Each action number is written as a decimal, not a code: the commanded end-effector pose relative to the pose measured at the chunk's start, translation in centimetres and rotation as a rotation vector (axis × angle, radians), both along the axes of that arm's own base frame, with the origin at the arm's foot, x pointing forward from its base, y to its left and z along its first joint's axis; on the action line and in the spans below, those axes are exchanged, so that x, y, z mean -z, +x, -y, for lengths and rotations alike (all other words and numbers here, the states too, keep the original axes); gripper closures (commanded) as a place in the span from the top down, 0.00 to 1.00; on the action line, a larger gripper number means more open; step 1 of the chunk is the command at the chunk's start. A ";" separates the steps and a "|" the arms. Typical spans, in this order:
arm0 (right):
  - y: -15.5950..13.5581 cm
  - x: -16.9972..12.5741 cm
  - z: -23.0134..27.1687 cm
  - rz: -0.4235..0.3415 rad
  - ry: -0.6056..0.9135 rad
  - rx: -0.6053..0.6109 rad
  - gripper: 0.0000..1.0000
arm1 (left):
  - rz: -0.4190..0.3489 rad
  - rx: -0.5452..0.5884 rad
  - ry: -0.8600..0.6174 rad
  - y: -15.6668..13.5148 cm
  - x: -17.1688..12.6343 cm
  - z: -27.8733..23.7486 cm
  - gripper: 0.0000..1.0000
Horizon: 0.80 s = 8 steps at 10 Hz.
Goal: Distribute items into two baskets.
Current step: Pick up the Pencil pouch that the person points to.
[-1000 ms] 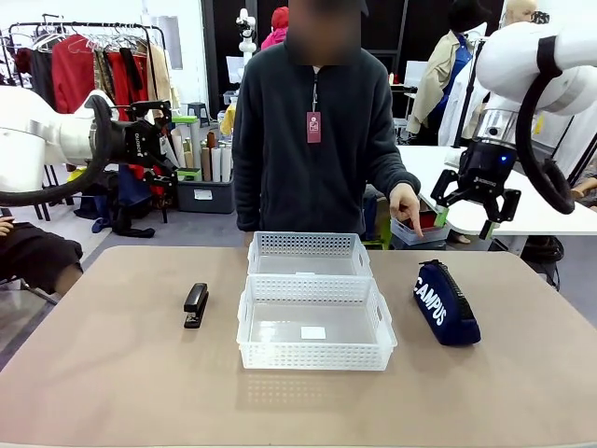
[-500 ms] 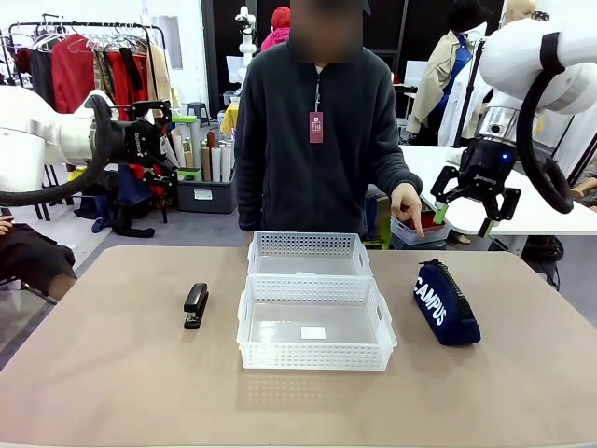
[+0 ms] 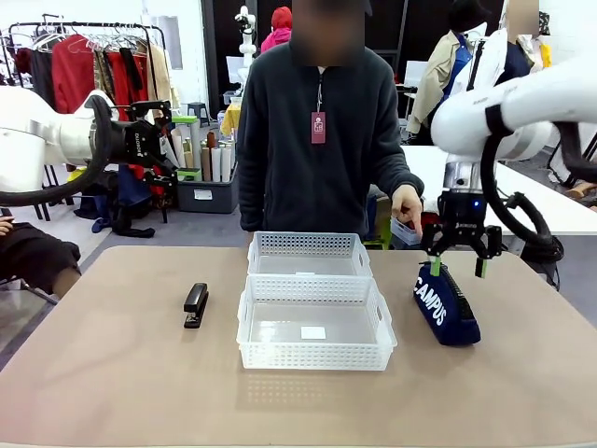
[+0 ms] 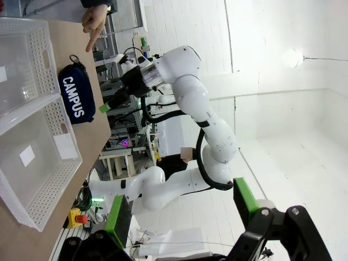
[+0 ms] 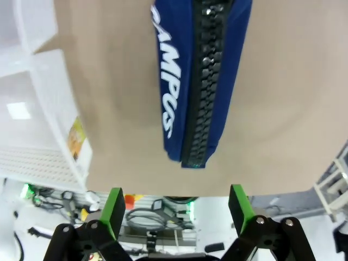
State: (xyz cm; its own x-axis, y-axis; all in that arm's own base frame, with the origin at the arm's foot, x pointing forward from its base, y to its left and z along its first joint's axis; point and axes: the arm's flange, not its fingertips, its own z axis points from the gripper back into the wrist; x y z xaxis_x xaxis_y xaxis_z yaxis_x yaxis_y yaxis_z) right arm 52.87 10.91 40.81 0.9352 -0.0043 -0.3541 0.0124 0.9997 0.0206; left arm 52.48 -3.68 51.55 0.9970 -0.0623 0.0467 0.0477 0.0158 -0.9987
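Pouch [image 3: 446, 303] lies on the table [image 3: 112, 373] just below the right gripper [image 3: 457, 268], whose fingers stand wide apart, holding nothing. Pinched at its far end, the soft pouch may sag and slip.

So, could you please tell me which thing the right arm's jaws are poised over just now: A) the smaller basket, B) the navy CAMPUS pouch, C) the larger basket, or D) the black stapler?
B: in the front view the right arm's jaws stand open just above the far end of the CAMPUS pouch, and the right wrist view looks straight down onto its zip.
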 end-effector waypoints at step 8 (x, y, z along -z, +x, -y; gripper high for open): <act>1.2 4.7 -0.6 0.147 -0.027 0.009 0.97 | 0.001 -0.002 -0.002 -0.1 -0.1 -0.1 1.00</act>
State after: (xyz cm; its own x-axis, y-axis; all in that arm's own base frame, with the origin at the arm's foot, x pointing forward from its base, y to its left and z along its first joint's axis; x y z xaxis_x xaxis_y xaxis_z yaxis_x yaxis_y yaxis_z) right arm 54.85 11.31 36.13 0.9669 -0.0113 -0.2550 0.0127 0.9999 0.0041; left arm 52.48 -3.67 51.55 0.9970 -0.0622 0.0466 0.0477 0.0158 -0.9987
